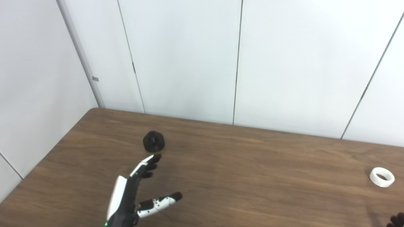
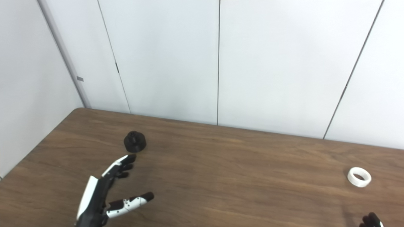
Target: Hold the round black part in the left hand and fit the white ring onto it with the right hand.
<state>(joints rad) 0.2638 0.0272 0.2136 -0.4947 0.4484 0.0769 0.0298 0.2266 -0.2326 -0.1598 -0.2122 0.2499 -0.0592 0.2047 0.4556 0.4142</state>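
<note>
The round black part [image 1: 153, 142] sits on the brown table [image 1: 240, 176], toward the back left. My left hand [image 1: 134, 192] is open just in front of it, fingers stretched toward the part and thumb spread to the right, touching nothing. The white ring [image 1: 382, 177] lies flat near the table's right side. Only the dark fingertips of my right hand [image 2: 371, 220] show at the bottom right corner, a little in front of the ring; its pose is hidden.
White wall panels [image 1: 189, 56] rise right behind the table's back edge and along its left side. The table's rounded back-left corner [image 1: 94, 110] is close to the black part.
</note>
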